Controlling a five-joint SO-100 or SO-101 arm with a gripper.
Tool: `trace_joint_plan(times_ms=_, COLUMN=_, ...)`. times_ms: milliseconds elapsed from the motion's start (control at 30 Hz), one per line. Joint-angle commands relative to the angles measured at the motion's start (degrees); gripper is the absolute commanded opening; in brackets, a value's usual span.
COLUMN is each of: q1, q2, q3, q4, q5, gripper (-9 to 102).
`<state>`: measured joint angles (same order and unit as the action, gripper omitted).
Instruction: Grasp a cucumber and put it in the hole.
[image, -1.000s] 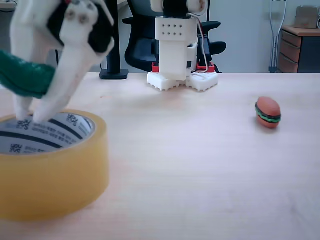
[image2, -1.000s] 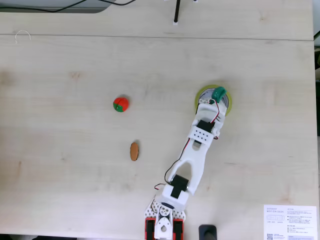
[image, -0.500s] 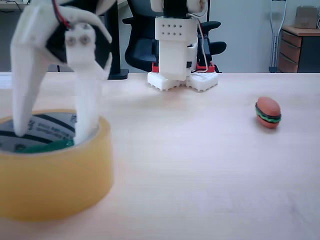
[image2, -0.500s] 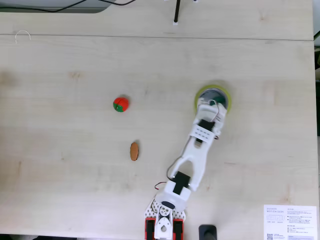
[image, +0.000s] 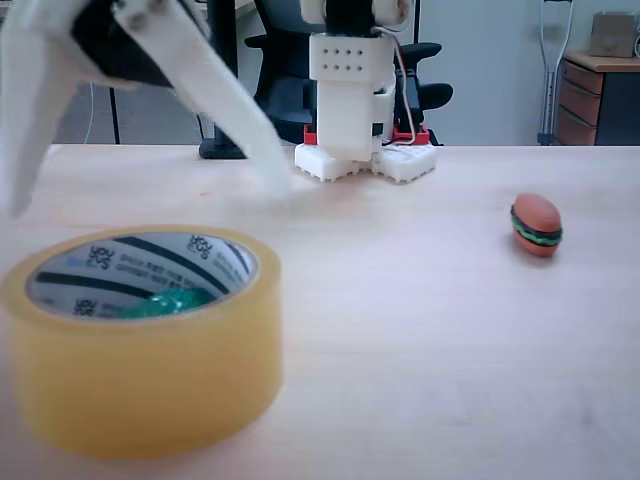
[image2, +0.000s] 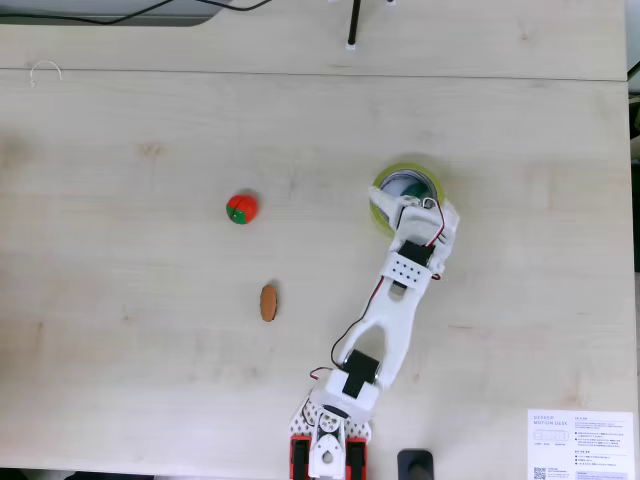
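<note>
In the low fixed view, the cucumber (image: 165, 303) lies inside the hole (image: 140, 275) of the tape roll (image: 150, 375), below the gripper (image: 150, 205), whose white fingers (image: 225, 110) are spread wide above the roll. Its long axis cannot be told there. From above, the cucumber (image2: 411, 188) sits in the hole (image2: 403, 184), just beyond the gripper (image2: 418, 205); its direction is unclear.

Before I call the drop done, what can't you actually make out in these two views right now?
- The cucumber: a teal patch shows inside the hole; the tape roll wall hides the rest in the low fixed view.
- From above, the gripper covers part of the roll.
- The gripper fingers are blurred and cut off by the top edge.
- The brown thing is too small to identify.
</note>
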<state>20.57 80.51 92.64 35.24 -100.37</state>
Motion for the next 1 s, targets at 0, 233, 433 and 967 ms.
trace_joint_plan(times_ms=0, q1=0.35, q2=9.32, q3=-3.34, q4=-0.09, q5=0.44, gripper=56)
trace_joint_plan(times_ms=233, q1=0.35, q2=22.50, q3=5.71, q4=1.23, q5=0.53, gripper=53)
trace_joint_plan(times_ms=433, q1=0.35, q2=37.00, q3=19.60, q4=1.49, q5=0.53, gripper=50)
trace_joint_plan(times_ms=967, q1=-1.93, q2=63.63, q3=45.97, q4=8.26, q5=0.62, gripper=41)
